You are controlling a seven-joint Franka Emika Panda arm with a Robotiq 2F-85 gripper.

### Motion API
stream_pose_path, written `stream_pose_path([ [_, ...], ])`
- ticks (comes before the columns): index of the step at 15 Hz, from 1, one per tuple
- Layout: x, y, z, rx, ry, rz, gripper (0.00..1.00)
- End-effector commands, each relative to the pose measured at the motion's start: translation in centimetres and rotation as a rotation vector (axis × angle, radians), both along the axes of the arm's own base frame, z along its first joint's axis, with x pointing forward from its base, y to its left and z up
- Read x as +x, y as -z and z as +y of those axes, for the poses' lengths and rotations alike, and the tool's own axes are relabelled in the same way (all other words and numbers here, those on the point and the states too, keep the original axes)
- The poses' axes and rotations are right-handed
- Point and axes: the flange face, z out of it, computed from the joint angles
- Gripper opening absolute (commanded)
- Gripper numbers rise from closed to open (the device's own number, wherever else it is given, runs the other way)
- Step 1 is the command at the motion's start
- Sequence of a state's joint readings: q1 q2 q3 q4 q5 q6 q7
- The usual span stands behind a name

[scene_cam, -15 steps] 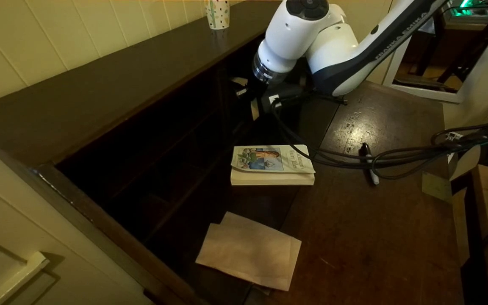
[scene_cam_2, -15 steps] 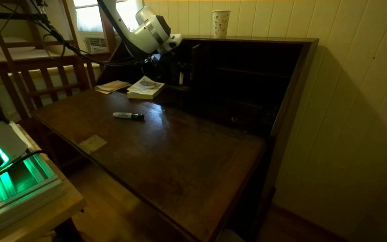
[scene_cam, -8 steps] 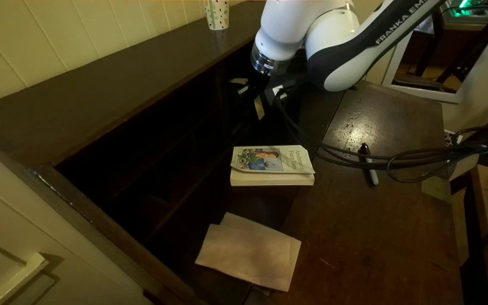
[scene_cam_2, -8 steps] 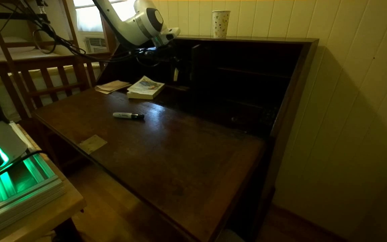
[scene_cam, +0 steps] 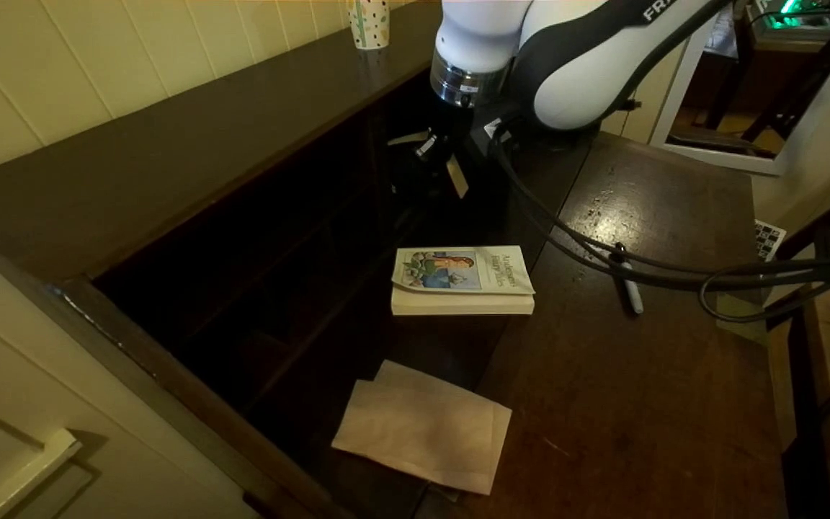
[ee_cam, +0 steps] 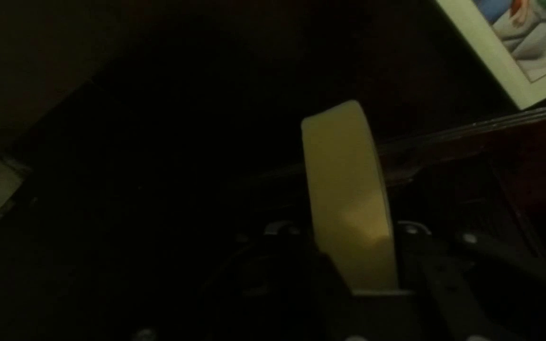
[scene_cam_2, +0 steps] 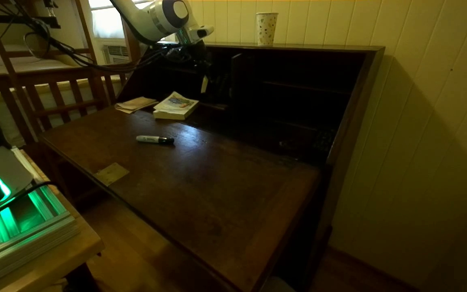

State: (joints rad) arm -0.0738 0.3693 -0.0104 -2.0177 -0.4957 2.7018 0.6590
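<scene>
Dim, yellowish light falls over a dark desk (scene_cam_2: 217,194), a patch of glare on its top in both exterior views, its cubbies (scene_cam: 285,267) sunk in near-black. In an exterior view a window (scene_cam_2: 107,25) burns white, a green light (scene_cam_2: 1,187) glows at lower left, and a broad diagonal shadow crosses the wall (scene_cam_2: 432,101). In the murky, soft-focus wrist view the gripper (ee_cam: 353,232) is nearly lost, while the block (ee_cam: 346,189) and a corner of the book (ee_cam: 514,52) catch weak light.

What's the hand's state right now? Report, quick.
Hand: closed, holding a yellow piece; what exactly it is cannot be told.
</scene>
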Motion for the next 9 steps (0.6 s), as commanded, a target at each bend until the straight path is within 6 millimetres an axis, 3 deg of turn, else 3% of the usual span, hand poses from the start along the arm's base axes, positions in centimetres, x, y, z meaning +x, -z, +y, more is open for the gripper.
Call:
stream_pose_path([
  [1,-2.3,0.4,0.8,0.023,-0.072,0.123,0.08],
  [9,-3.5,-0.9,2.9,-0.008,-0.193,0.266,0.08],
])
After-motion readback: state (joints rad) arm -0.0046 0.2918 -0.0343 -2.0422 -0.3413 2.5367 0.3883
